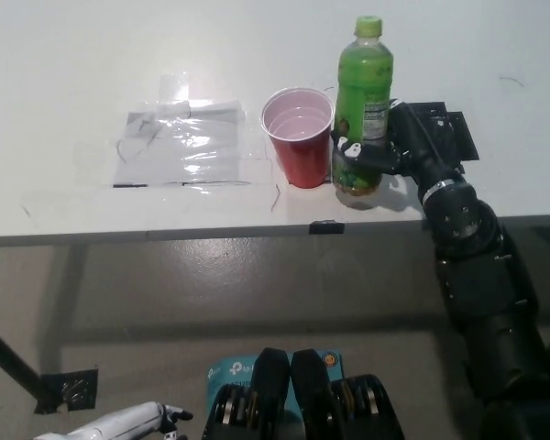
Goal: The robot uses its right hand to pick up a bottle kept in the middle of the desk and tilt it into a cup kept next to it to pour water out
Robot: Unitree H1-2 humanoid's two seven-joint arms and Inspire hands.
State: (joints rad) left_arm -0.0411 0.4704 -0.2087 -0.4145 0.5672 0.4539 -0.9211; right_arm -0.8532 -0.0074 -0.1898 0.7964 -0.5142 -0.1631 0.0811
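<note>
Fingers of the right hand point(385, 154) grip the upright green bottle point(362, 105), touching the red cup point(299, 136).

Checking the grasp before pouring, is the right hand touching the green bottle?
Touching. The head view shows the black right hand wrapped around the lower part of the upright green bottle.

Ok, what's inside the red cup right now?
The red cup shows a pale pinkish inside; whether water is in it cannot be told. The bottle stands upright beside it, held by the right hand.

1 bottle point(362, 101), 1 cup point(299, 136), 2 tape patches point(185, 147).
</note>
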